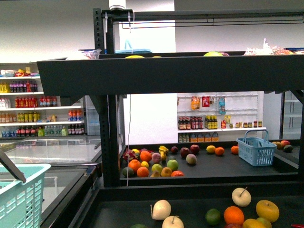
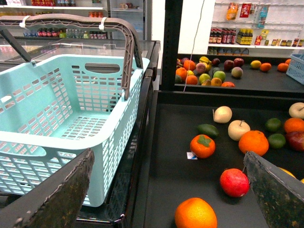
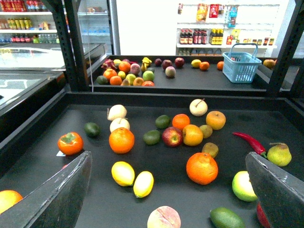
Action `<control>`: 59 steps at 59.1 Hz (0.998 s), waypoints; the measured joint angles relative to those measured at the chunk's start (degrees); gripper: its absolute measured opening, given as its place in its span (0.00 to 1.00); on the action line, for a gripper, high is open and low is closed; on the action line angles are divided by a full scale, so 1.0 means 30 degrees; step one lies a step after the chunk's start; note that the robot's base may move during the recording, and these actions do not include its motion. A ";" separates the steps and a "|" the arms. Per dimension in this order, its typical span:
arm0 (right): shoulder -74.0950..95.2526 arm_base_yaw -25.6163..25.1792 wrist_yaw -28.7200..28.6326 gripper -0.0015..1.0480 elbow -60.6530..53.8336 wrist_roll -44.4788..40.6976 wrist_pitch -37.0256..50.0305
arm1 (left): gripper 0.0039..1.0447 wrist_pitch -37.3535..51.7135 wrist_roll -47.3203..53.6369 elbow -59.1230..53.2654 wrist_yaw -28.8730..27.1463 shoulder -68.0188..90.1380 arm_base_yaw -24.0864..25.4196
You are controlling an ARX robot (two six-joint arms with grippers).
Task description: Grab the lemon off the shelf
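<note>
Two lemons lie side by side on the lower black tray of the shelf (image 3: 185, 204): a plumper one (image 3: 123, 173) and a slimmer one with a tapered tip (image 3: 143, 184). My right gripper (image 3: 167, 156) is open above this tray, and both lemons lie between its fingers, nearer the left finger (image 3: 61, 199) as shown. My left gripper (image 2: 168, 154) is open and empty over the tray's edge beside the teal basket (image 2: 71, 104). The front view shows the shelf (image 1: 166, 76) but no gripper and no lemon on the lower tray.
Around the lemons lie an orange (image 3: 202, 167), a peach (image 3: 164, 218), another orange (image 3: 121, 140), a persimmon (image 3: 70, 143), an avocado (image 3: 227, 218) and a red chili (image 3: 249, 141). A blue basket (image 3: 242, 66) and more fruit sit on the far tray.
</note>
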 joint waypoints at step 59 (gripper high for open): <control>0.0000 0.0000 0.0000 0.93 0.0000 -0.0007 0.0000 | 0.92 1.1424 -2.1150 1.7318 0.8036 3.0629 0.8932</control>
